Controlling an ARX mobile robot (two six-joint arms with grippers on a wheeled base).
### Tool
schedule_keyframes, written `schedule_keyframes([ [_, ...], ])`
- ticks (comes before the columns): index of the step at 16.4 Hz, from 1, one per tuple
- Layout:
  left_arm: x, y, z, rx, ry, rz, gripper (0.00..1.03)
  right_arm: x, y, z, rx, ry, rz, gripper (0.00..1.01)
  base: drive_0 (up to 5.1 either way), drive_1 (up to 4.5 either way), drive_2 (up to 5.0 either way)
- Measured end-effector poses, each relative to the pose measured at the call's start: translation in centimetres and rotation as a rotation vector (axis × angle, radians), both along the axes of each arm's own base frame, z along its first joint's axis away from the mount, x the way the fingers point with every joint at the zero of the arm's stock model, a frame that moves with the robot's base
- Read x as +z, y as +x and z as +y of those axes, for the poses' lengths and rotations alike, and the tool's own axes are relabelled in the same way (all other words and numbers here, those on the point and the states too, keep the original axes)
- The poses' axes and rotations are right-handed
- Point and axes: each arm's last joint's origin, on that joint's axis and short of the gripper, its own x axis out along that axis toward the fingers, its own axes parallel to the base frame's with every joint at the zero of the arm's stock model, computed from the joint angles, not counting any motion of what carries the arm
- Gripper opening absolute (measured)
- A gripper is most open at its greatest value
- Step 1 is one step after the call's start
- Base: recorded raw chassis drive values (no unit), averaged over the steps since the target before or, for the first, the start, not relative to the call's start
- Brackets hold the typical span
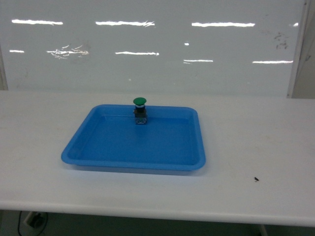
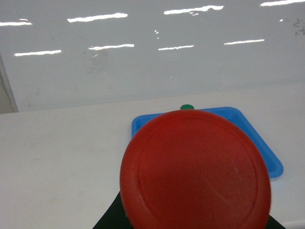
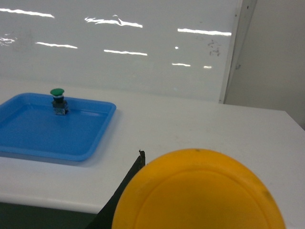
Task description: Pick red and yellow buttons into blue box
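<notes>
Right up against each wrist camera you've got a cap: the red round button cap fills the left view and the yellow one the right. Each looks held by its pincer, though you can't see the jaws. The deep blue box isn't in view, so a blind swing could drop either button. There's bare white surface all around the shallow blue plastic tray, where the green-capped switch stands at the back wall.

Red cap, yellow cap: smooth matt plastic.

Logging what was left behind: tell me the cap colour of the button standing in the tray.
Green cap on the button in the blue tray; head view shows it best.
</notes>
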Motion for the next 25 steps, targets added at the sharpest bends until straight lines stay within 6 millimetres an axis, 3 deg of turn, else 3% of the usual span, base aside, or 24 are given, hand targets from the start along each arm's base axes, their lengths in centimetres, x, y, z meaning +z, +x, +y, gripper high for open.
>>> schedule_keyframes([
  [25,-0.02,0.0,-0.02,-0.002,0.0,0.001,0.24,-0.01,0.0,0.0,0.0,0.0,0.001,0.27,4.9,-3.48,-1.2],
])
